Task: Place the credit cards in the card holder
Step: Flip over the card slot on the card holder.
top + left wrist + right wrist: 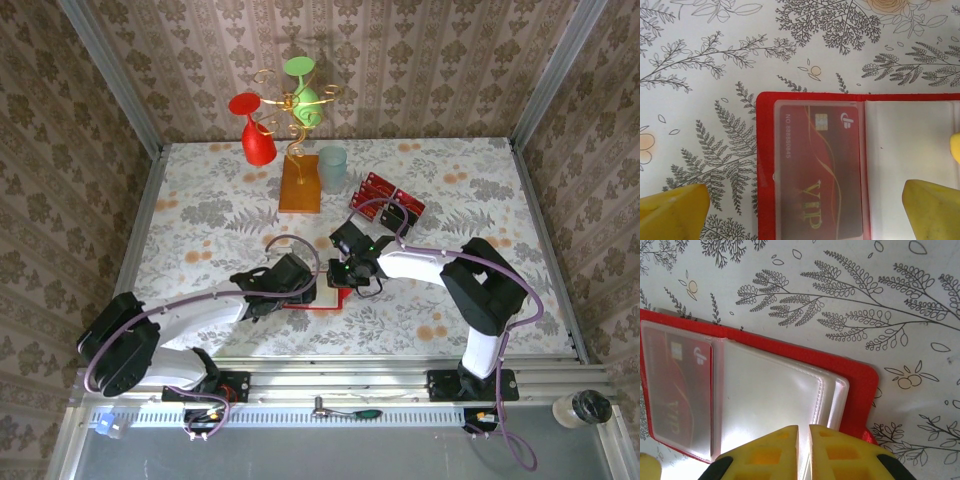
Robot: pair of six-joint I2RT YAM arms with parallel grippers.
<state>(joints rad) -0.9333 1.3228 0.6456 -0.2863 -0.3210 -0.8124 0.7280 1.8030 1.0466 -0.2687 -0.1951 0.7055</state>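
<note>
Table (200, 220): flowered cloth, walled on three sides.

Arms: both reach in to the middle of the table, wrists close together over the wallet.

Stand (300, 185): orange base at the far middle, wire stem, with a red glass (258, 130) and a green glass (305, 95) on it. A pale cup (333, 168) stands just beside the base, on its right.

Wallet (322, 307) (765, 175) (850, 370): lying open and flat on the cloth, red cover down, clear pockets up. In the top view the two wrists cover most of it.

Loose cards (388, 197): red, grouped at the far right of the stand, well apart from the wallet.

Card (820, 170) (680, 385): one red VIP card seated in the left pocket. The pockets beside it look pale and unfilled.

Left gripper (300, 285) (805, 210): released, yellow fingers (670, 212) spread wide over the wallet's left half, nothing between them.

Right gripper (345, 272) (803, 432): clenched to a thin slit, fingers (777, 450) over the pale right pockets. Whether they pinch a card or a pocket leaf cannot be told.
</note>
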